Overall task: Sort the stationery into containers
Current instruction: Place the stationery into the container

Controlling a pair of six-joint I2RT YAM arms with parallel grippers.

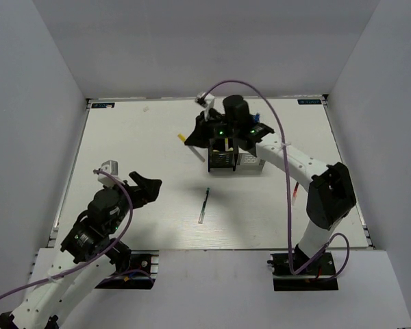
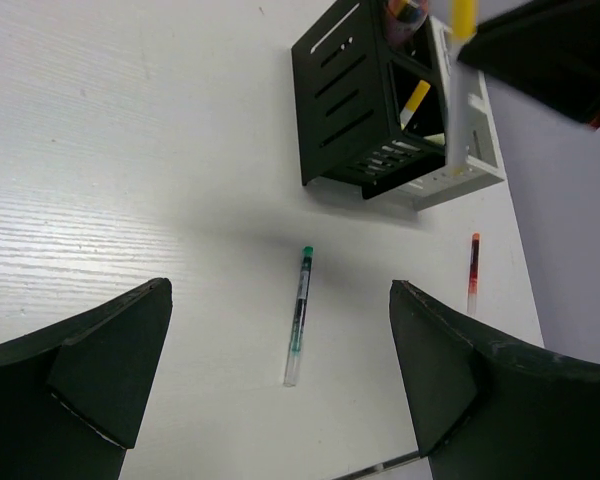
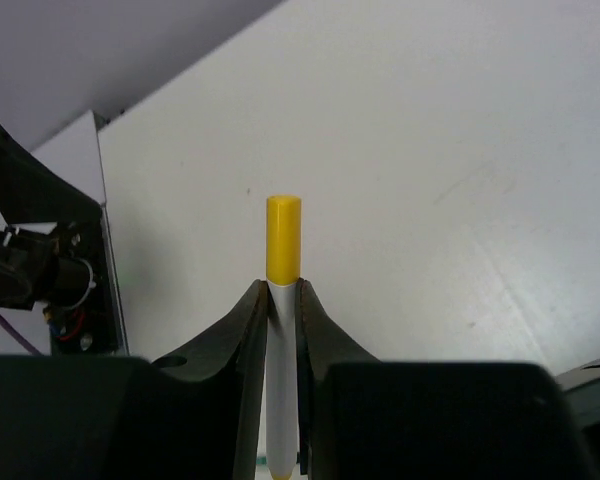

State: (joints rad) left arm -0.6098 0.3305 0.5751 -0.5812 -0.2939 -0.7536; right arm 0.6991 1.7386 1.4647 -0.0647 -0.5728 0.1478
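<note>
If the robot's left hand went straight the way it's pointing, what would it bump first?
Probably the dark pen lying on the table, centred ahead of the open left hand. The black holder stands farther on. Depth is hard to judge.

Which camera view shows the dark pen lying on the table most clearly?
The left wrist view: there the dark pen lies whole, large and unobstructed, its green cap visible. The top external view shows the dark pen only as a small thin line. The right wrist view does not show it.
</note>
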